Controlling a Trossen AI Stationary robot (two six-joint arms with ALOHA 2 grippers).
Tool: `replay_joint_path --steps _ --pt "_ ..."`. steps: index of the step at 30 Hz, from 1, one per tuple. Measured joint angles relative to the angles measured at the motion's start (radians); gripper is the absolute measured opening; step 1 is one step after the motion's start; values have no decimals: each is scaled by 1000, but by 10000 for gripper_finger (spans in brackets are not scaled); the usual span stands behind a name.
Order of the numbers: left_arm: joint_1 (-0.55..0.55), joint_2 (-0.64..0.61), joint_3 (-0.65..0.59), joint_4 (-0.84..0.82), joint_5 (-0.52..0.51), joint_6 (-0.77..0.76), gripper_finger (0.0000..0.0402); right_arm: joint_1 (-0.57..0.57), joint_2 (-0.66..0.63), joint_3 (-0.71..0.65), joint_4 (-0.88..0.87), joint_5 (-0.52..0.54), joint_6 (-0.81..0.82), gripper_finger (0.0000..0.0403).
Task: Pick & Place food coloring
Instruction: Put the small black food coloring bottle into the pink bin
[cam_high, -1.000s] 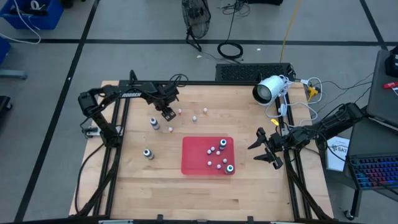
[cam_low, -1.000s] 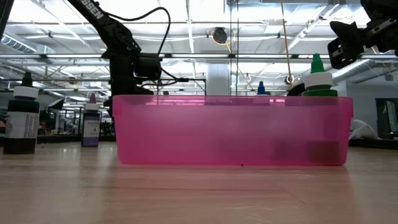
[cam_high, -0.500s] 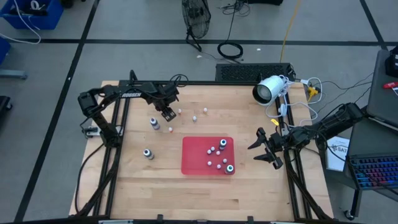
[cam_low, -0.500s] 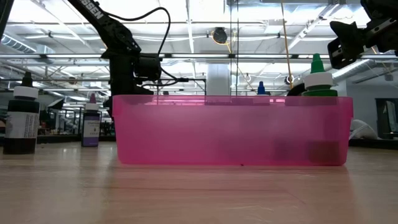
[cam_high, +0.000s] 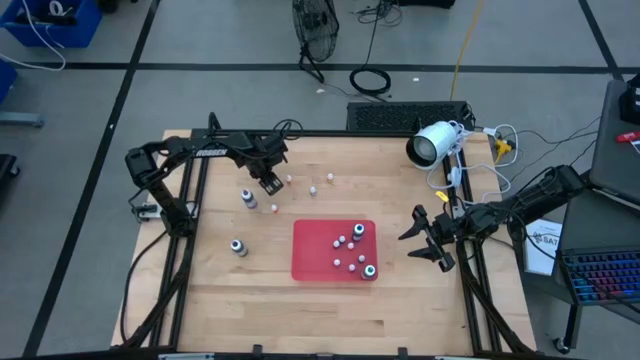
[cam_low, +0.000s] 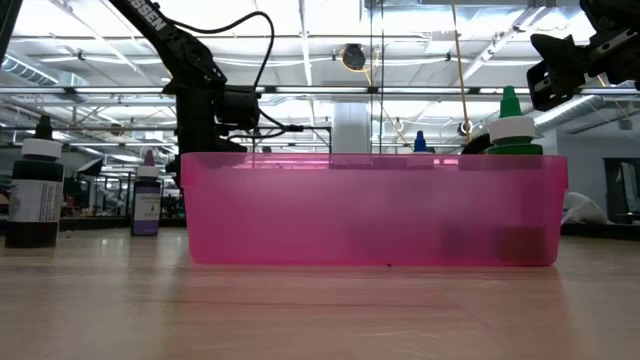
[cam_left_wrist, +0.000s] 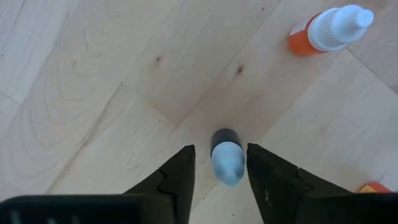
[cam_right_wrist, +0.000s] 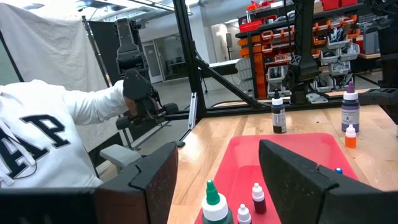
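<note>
Jaws of the left gripper (cam_left_wrist: 217, 163) are seen in its wrist view set narrowly about a small blue-tipped bottle (cam_left_wrist: 227, 159); an off-centre squeeze might tip it. From above, the red tray (cam_high: 312, 256) holds several bottles, others dotting the table (cam_high: 400, 300). The right gripper (cam_right_wrist: 217, 163) hangs wide beside the tray.

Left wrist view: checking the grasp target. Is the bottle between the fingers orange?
No, the bottle between them is black with a pale blue tip; the orange bottle lies apart.
</note>
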Motion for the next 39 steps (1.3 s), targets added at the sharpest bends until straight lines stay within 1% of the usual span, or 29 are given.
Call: replay_joint_path --steps 7,10,14,17,22,27,30,33,37,39 --pt "0 0 0 1 -4 3 80 0 0 0 0 0 0 216" --pt "0 0 0 8 -6 46 50 0 0 0 0 0 0 216" --pt "-5 -16 31 -50 -9 53 50 0 0 0 0 0 0 215" --pt "-39 -50 79 -90 -12 56 50 0 0 0 0 0 0 216" --pt "-143 -112 190 -163 -12 46 50 0 0 0 0 0 0 219" --pt "-306 -113 312 -165 -10 23 50 0 0 0 0 0 0 216" --pt "-405 -80 365 -149 -31 37 50 0 0 0 0 0 0 216" --pt "-481 -29 390 -150 -47 39 50 0 0 0 0 0 0 218" --pt "-541 43 404 -110 -42 30 50 0 0 0 0 0 0 219" --pt "-557 87 404 -61 -4 27 50 0 0 0 0 0 0 218"
